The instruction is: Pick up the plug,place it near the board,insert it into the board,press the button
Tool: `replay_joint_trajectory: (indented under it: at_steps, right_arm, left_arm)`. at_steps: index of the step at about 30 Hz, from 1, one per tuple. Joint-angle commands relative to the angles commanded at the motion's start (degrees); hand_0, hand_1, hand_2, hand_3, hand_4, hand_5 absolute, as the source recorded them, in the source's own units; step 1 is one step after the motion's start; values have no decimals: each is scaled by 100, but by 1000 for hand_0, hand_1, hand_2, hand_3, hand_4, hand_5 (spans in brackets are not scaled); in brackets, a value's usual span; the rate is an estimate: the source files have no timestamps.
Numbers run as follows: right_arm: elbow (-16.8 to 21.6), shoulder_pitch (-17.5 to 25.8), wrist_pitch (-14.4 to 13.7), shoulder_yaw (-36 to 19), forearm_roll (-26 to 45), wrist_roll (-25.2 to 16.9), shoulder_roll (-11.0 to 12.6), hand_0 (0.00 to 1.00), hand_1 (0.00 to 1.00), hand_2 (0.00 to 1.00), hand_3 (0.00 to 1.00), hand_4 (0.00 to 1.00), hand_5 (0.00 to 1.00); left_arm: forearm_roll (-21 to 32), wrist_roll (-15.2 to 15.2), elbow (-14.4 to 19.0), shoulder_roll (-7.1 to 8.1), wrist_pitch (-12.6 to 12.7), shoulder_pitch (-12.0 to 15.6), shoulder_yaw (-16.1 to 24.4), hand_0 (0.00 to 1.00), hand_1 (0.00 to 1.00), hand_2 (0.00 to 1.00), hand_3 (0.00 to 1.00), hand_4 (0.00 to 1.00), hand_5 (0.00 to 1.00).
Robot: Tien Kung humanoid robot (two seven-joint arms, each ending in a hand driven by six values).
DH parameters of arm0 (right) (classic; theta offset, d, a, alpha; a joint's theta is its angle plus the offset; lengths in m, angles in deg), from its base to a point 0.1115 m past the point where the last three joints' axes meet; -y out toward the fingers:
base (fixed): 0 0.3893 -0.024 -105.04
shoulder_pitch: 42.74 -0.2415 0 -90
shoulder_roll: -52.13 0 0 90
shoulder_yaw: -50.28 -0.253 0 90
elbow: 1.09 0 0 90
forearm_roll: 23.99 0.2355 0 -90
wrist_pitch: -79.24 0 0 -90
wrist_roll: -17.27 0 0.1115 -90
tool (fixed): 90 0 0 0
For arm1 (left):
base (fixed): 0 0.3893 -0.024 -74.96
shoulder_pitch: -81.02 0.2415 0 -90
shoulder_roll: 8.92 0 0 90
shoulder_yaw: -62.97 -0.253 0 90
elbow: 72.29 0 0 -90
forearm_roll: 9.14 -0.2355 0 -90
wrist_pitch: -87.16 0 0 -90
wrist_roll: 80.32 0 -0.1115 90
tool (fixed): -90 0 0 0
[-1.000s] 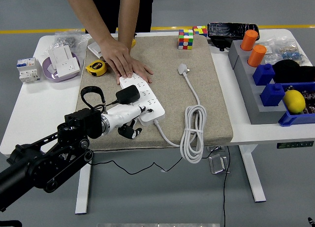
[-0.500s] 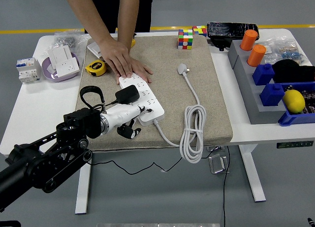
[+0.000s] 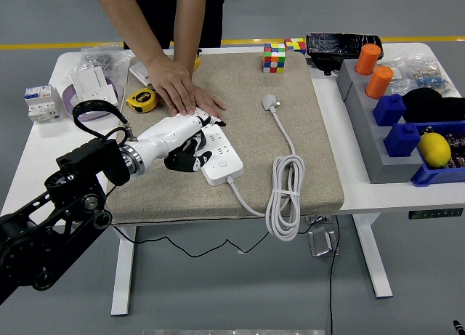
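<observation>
The left hand (image 3: 187, 140) carries a black plug (image 3: 190, 159) over the white board (image 3: 218, 155) (a person's hand (image 3: 187, 97) steadies it).

You have one white power strip (image 3: 218, 150) on one tan mat (image 3: 320, 117), and one loose white plug (image 3: 270, 101) with its coiled cable. At the table's (image 3: 51, 160) twelve o'clock stand two colour cubes (image 3: 275, 58). At three o'clock count two orange cylinders (image 3: 368, 59), one lemon (image 3: 435, 149). At ten o'clock lies one yellow tape measure (image 3: 142, 100).

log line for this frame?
left hand: over power strip, black plug under it | person's hand: holding strip's far end | right hand: out of view
</observation>
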State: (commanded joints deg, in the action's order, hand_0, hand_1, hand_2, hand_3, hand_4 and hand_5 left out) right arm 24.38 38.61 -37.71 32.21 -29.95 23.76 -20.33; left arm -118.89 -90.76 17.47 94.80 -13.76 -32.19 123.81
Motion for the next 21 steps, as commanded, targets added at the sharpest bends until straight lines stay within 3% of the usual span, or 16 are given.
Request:
replay_joint_trajectory:
  at_steps: [3,4,5,8,10,11,16,17,21]
  right_arm:
    - [0,3,0,-23,-5,-1,-8,956,846,783,795,998,998]
    - [1,4,0,-28,-10,-1,-9,956,846,783,795,998,998]
    - [1,4,2,-29,-11,0,-12,956,846,782,795,998,998]
    - [2,3,1,-42,-15,-2,-17,956,846,782,795,998,998]
    - [0,-2,0,-45,-13,-1,-20,956,846,782,795,998,998]
    - [1,-3,1,-48,-14,-1,-21,956,845,783,794,998,998]
    - [2,9,1,-37,-14,-1,-21,956,845,783,794,998,998]
    - [0,15,0,-29,-9,0,-20,956,845,783,795,998,998]
    - [0,37,0,-3,0,0,-14,956,845,783,795,998,998]
  left_arm:
    - [501,164,216,-65,345,192,417,124,33,168,659,528,2]
    - [642,193,263,-92,387,239,535,124,33,168,659,528,2]
    - [818,222,308,-119,426,290,647,218,152,246,639,500,156]
    - [1320,311,383,-200,539,419,909,218,152,246,639,500,156]
    - [1677,316,374,-238,474,492,1034,218,152,246,639,500,156]
    - [1835,326,366,-249,457,522,1073,618,648,599,664,828,294]
    - [2410,386,259,-290,434,671,1230,618,648,599,664,828,294]
    - [2478,400,232,-299,445,705,1245,959,956,904,894,941,403]
    - [2476,413,200,-315,469,782,1236,959,956,904,894,941,403]
